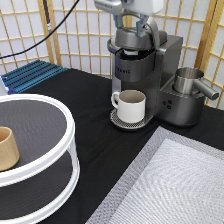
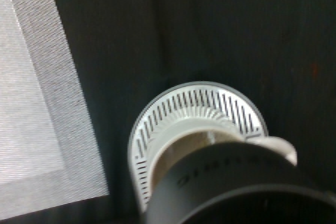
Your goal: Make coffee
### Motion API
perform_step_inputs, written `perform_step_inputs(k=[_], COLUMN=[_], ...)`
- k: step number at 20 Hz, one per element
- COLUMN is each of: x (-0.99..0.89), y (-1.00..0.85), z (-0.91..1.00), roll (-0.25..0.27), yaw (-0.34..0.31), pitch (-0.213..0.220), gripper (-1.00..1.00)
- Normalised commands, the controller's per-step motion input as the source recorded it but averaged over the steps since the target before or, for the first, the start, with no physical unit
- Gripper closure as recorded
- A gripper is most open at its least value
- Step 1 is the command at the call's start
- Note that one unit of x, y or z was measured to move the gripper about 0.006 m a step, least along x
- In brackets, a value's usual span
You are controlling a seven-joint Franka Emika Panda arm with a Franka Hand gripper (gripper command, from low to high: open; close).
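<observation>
My gripper [image 1: 134, 27] is at the exterior view's top, right above the dark grey lid of the coffee machine [image 1: 135, 65], at or touching it. The white handled mug [image 1: 131, 105] stands on the round slotted drip tray [image 1: 116, 120] under the brew head. The wrist view looks down past the brew head [image 2: 225, 190] onto the mug's rim [image 2: 180, 135] and the drip tray [image 2: 187, 105]. The coffee pod is in view under the lid in the exterior view.
A metal jug [image 1: 187, 80] sits on the machine's side toward the exterior view's right. A white two-tier round stand [image 1: 50, 105] at the left carries a tan wooden cup [image 1: 6, 147]. A grey mat [image 1: 175, 185] lies at bottom right. A blue rack [image 1: 30, 75] is behind.
</observation>
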Motion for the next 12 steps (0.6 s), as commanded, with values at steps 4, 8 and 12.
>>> perform_step_inputs(k=[4, 8, 12], x=[-0.11, -0.15, -0.19], y=[-0.12, -0.29, -0.22], z=[0.09, 0.70, 1.00], roll=[-0.046, -0.020, -0.017], yaw=[0.184, 0.124, 0.048], pitch=[0.185, 0.147, 0.047], gripper=[-1.00, -1.00, -1.00])
